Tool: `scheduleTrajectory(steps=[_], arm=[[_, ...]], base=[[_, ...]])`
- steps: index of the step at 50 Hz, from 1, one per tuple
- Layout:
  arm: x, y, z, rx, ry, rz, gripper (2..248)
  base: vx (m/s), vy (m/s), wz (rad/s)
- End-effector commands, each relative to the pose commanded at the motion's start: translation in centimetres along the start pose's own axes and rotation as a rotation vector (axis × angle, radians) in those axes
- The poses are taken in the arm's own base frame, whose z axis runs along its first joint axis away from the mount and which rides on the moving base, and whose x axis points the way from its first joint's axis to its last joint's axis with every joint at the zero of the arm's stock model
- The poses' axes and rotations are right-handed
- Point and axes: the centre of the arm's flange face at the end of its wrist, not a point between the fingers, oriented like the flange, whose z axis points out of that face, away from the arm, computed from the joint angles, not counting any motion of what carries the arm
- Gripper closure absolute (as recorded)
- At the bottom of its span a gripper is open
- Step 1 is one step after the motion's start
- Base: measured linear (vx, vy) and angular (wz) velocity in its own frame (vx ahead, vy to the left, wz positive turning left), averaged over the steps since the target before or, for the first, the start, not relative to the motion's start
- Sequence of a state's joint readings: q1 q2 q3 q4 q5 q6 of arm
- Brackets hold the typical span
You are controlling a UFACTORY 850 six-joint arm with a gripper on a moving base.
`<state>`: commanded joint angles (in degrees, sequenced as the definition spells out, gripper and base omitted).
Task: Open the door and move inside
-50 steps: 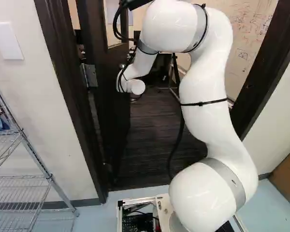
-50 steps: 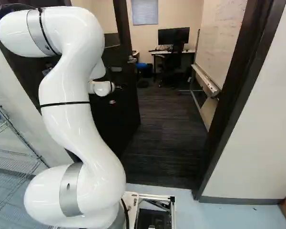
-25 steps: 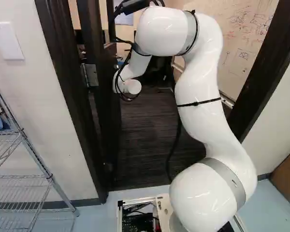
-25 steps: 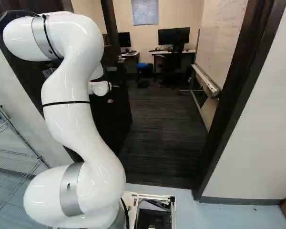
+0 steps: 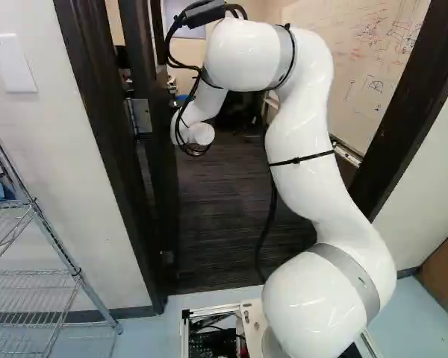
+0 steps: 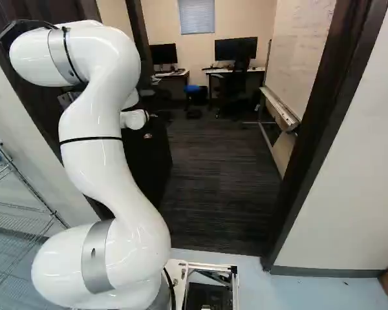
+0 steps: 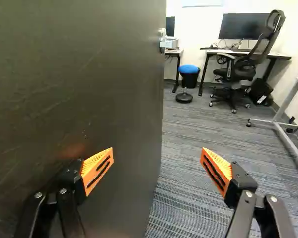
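Observation:
The dark door point(image 6: 150, 158) stands swung into the room, beside the arm's white wrist in the right base view; its leaf point(image 5: 163, 190) is seen nearly edge-on in the left base view. The wrist hides the gripper in both base views. In the wrist view the gripper point(image 7: 158, 153) is open, its orange-padded fingers wide apart. One finger lies against or close before the door face point(image 7: 94, 74), contact unclear; the other is over the carpet beyond the door's free edge. A light metal piece point(image 7: 168, 42) sticks out at that edge.
Dark door frame posts point(image 5: 108, 160) point(image 6: 330, 129) flank the opening. A wire shelf point(image 5: 41, 276) stands left of it. Inside are a whiteboard on a wheeled stand point(image 6: 281, 110), an office chair point(image 7: 241, 64), desks point(image 7: 283, 56) and a blue-topped stool point(image 7: 189, 70).
The door has swung farther into the room, uncovering more desk and floor. My arm's upper part has shifted, leftward in the left base view, its wrist staying near the door. The base has not moved.

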<state>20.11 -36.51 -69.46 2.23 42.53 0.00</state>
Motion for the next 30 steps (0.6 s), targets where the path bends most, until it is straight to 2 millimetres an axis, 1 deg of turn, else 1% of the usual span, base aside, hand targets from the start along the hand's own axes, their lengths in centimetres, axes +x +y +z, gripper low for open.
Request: scheduleTrajectory(steps=[12, 30], arm=[[0.04, -0.76, 0.73, 0.028, 0.006, -0.024, 3], [0.04, -0.89, 0.83, 0.032, 0.007, -0.027, 3]], base=[[0.0, 0.0, 0.0], [0.0, 0.0, 0.0]])
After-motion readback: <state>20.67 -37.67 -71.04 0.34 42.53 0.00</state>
